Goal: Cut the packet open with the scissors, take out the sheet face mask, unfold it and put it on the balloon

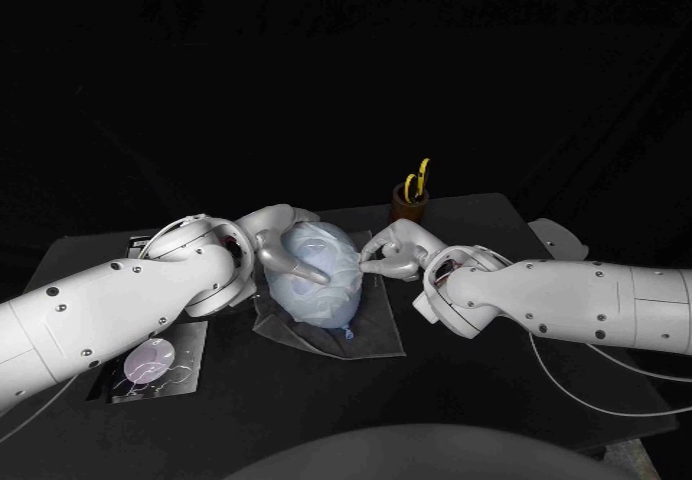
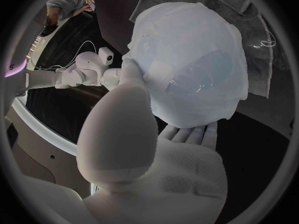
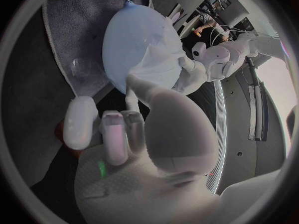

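Note:
A pale blue balloon [image 1: 320,278] lies on a grey cloth [image 1: 368,335] at the table's middle, its knot toward me. The white sheet mask [image 2: 187,59] is draped over its far part. My left hand [image 1: 278,250] cups the balloon from its left, with fingers [image 2: 193,133] under it and the thumb over the mask. From the right, my right hand [image 1: 387,250] reaches in with its thumb and forefinger pinching the mask's edge; its other fingers are curled back. The yellow-handled scissors [image 1: 418,180] stand in a brown holder at the back.
A pale opened packet [image 1: 150,364] lies on a black tray [image 1: 130,390] at the front left, beside my left arm. The brown holder [image 1: 411,210] stands just behind my right hand. A pale object [image 1: 555,238] sits at the table's right edge.

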Controlling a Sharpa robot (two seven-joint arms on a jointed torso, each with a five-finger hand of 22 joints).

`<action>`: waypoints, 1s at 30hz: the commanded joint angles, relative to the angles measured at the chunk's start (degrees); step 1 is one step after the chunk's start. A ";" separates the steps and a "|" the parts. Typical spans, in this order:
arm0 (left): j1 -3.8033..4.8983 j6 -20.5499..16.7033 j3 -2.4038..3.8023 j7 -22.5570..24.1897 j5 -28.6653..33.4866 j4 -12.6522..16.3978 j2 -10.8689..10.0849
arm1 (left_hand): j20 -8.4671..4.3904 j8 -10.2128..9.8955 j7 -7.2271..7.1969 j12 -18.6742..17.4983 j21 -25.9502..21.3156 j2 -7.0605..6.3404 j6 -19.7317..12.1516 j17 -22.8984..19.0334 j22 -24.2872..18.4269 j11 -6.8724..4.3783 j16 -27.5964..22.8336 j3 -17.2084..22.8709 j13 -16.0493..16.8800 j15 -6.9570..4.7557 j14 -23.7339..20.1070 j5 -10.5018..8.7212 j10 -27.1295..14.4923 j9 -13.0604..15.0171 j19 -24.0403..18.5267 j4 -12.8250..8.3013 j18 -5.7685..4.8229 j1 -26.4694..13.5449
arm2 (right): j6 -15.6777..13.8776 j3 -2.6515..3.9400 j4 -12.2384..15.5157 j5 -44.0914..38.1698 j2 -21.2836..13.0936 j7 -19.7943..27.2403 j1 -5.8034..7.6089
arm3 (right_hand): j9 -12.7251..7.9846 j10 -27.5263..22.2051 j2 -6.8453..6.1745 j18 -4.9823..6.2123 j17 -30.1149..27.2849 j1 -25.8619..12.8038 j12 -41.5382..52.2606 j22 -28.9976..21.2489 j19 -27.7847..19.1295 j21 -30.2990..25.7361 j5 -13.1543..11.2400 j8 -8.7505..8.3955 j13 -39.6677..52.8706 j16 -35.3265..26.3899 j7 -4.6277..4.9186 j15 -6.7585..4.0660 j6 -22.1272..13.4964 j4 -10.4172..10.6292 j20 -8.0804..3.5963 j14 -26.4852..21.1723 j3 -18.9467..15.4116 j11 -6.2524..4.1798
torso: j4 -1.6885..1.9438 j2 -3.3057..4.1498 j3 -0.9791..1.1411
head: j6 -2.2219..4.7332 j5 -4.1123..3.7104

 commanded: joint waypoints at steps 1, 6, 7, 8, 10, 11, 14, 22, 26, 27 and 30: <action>-0.01 0.34 -0.04 0.25 0.13 0.04 0.05 | 0.10 0.33 7.53 -0.19 0.06 -0.17 -0.48 0.08 -0.09 0.23 0.33 0.01 -0.01 -0.06 0.51 0.14 -0.19 0.06 -0.49 0.07 0.91 0.52 | -1.95 -0.01 0.18 -2.07 -0.36 -1.31 -0.07 | 3.40 5.97 0.38 -0.03 15.10 -1.04 0.20 6.27 0.05 0.25 0.15 0.48 15.09 0.24 -0.39 -0.54 -0.07 -0.04 -0.34 5.97 0.78 -0.40 | -0.03 -0.05 -0.02 | -0.07 0.00; -0.01 0.33 -0.04 0.24 0.14 -0.01 -0.03 | 0.10 0.33 7.53 -0.19 0.06 -0.17 -0.48 0.08 -0.09 0.23 0.33 0.01 -0.01 -0.06 0.51 0.14 -0.19 0.06 -0.49 0.07 0.91 0.52 | -1.47 -0.01 0.73 -2.20 -1.48 -1.84 -0.08 | 4.25 5.97 0.35 -0.04 15.10 -1.55 0.20 6.33 0.10 0.26 0.14 1.13 15.09 0.24 -0.52 -0.63 -0.22 -0.16 -0.41 5.97 1.54 -0.52 | -0.07 -0.04 0.02 | -0.08 -0.01; -0.01 0.32 -0.04 0.24 0.14 -0.02 -0.04 | 0.10 0.33 7.53 -0.19 0.06 -0.17 -0.48 0.08 -0.09 0.23 0.33 0.01 -0.01 -0.06 0.51 0.14 -0.19 0.06 -0.49 0.07 0.91 0.52 | -1.25 -0.01 0.89 -2.21 -1.69 -1.91 -0.08 | 4.36 5.97 0.34 -0.03 15.10 -1.62 0.20 6.32 0.07 0.21 0.14 1.21 15.09 0.24 -0.53 -0.64 -0.25 -0.18 -0.42 5.97 1.63 -0.53 | -0.07 -0.03 0.01 | -0.11 -0.01; -0.01 0.32 -0.04 0.24 0.14 -0.05 -0.05 | 0.10 0.33 7.53 -0.19 0.06 -0.17 -0.48 0.08 -0.09 0.23 0.33 0.01 -0.01 -0.06 0.51 0.14 -0.19 0.06 -0.49 0.07 0.91 0.52 | -0.98 -0.01 1.07 -2.23 -1.93 -2.02 -0.08 | 4.42 5.97 0.34 -0.03 15.10 -1.65 0.20 6.31 0.05 0.19 0.14 1.25 15.09 0.24 -0.54 -0.65 -0.26 -0.19 -0.43 5.97 1.68 -0.54 | -0.08 -0.02 0.01 | -0.14 -0.01; -0.01 0.30 -0.04 0.24 0.14 -0.10 -0.05 | 0.10 0.33 7.53 -0.19 0.06 -0.17 -0.48 0.08 -0.09 0.23 0.33 0.01 -0.01 -0.06 0.51 0.14 -0.19 0.06 -0.49 0.07 0.91 0.52 | -0.53 -0.01 1.28 -2.38 -2.25 -2.28 -0.09 | 4.63 5.97 0.33 -0.02 15.10 -1.75 0.20 6.29 0.02 0.13 0.15 1.40 15.09 0.24 -0.57 -0.67 -0.31 -0.23 -0.44 5.97 1.87 -0.56 | -0.12 -0.03 0.02 | -0.17 0.02; -0.01 0.28 -0.04 0.24 0.14 -0.13 -0.05 | 0.10 0.33 7.53 -0.19 0.06 -0.17 -0.48 0.08 -0.09 0.23 0.33 0.01 -0.01 -0.06 0.51 0.14 -0.19 0.06 -0.49 0.07 0.91 0.52 | -0.23 -0.01 1.36 -2.51 -2.42 -2.50 -0.09 | 4.77 5.97 0.33 -0.02 15.10 -1.80 0.20 6.30 0.03 0.13 0.14 1.49 15.09 0.24 -0.58 -0.68 -0.35 -0.27 -0.45 5.97 1.99 -0.58 | -0.10 -0.05 0.02 | -0.17 -0.03; -0.01 0.26 -0.04 0.25 0.14 -0.19 -0.03 | 0.13 0.33 7.57 -0.20 0.06 -0.17 -0.57 0.08 -0.09 0.26 0.32 0.00 -0.02 -0.04 0.45 0.14 -0.29 0.06 -0.52 0.07 1.03 0.57 | 0.66 -0.01 1.43 -2.94 -2.77 -3.29 -0.09 | 5.14 5.97 0.28 -0.04 15.10 -1.95 0.20 6.36 0.08 0.20 0.15 1.76 15.09 0.24 -0.62 -0.71 -0.44 -0.38 -0.48 5.97 2.31 -0.61 | -0.07 -0.08 0.02 | -0.17 -0.11; -0.01 0.22 -0.04 0.27 0.17 -0.23 -0.07 | 0.13 0.33 7.57 -0.20 0.06 -0.17 -0.57 0.08 -0.09 0.26 0.32 0.00 -0.02 -0.04 0.45 0.14 -0.29 0.06 -0.52 0.07 1.03 0.57 | 3.53 -0.02 0.60 -4.83 -2.97 -6.58 -0.10 | 5.93 5.97 0.15 0.02 15.10 -2.26 0.20 6.25 -0.09 -0.11 0.14 2.28 15.09 0.24 -0.66 -0.77 -0.67 -0.62 -0.52 5.97 3.02 -0.67 | 0.01 0.00 -0.02 | -0.09 -0.16; -0.01 0.23 -0.04 0.27 0.19 -0.23 -0.08 | 0.13 0.33 7.57 -0.20 0.06 -0.17 -0.57 0.08 -0.09 0.26 0.32 0.00 -0.02 -0.04 0.45 0.14 -0.29 0.06 -0.52 0.07 1.03 0.57 | 4.55 -0.02 0.18 -4.91 -2.87 -7.55 -0.12 | 6.44 5.97 -0.09 0.21 15.10 -2.87 0.20 5.88 -0.65 -0.95 0.14 2.42 15.09 0.24 -0.57 -0.74 -1.31 -0.50 -0.54 5.97 3.37 -0.59 | -0.01 -0.01 -0.03 | -0.13 -0.10; -0.01 0.22 -0.04 0.27 0.20 -0.25 -0.08 | 0.13 0.33 7.57 -0.20 0.06 -0.17 -0.57 0.08 -0.09 0.26 0.32 0.00 -0.02 -0.04 0.45 0.14 -0.29 0.06 -0.52 0.07 1.03 0.57 | 4.53 -0.03 0.00 -4.78 -2.82 -7.81 -0.13 | 6.72 5.97 -0.24 0.35 15.10 -3.30 0.20 5.58 -1.09 -1.62 0.14 2.37 15.09 0.24 -0.44 -0.68 -2.00 -0.30 -0.56 5.97 3.53 -0.51 | 0.00 -0.02 -0.02 | -0.12 -0.09; -0.01 0.22 -0.04 0.27 0.20 -0.29 -0.07 | 0.13 0.33 7.57 -0.20 0.06 -0.17 -0.57 0.08 -0.09 0.26 0.32 0.00 -0.02 -0.04 0.45 0.14 -0.29 0.06 -0.52 0.07 1.03 0.57 | 3.65 -0.03 -0.40 -4.47 -2.77 -8.26 -0.14 | 7.16 5.67 -1.41 0.80 15.10 -4.38 -0.85 4.57 -2.53 -3.81 0.09 1.67 14.62 0.24 -0.12 -0.44 -4.62 0.09 -0.42 5.97 2.97 -0.16 | -0.01 -0.08 -0.02 | 0.00 -0.03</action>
